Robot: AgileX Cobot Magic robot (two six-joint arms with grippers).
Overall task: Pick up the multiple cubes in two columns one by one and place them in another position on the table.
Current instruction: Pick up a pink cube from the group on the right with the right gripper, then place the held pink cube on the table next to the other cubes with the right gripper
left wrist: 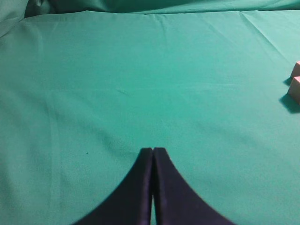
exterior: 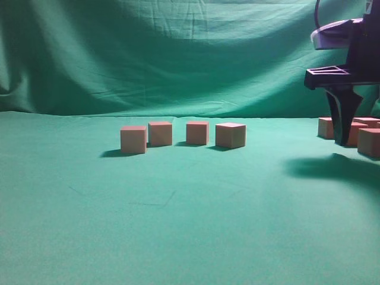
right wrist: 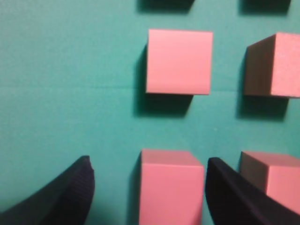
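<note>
Right gripper [right wrist: 147,187] straddles a cube [right wrist: 171,187], jaws spread, nothing pinched; next, squeeze and lift. Left gripper [left wrist: 153,152] idles, jaws pressed together.

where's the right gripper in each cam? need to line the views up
Exterior: right gripper at far right, jaws pointing down among the cubes there.
Left wrist: not in view; only two cubes at the right edge.
Right wrist: bottom of picture, jaws apart either side of the near cube.
Shared landmark: the green table.
</note>
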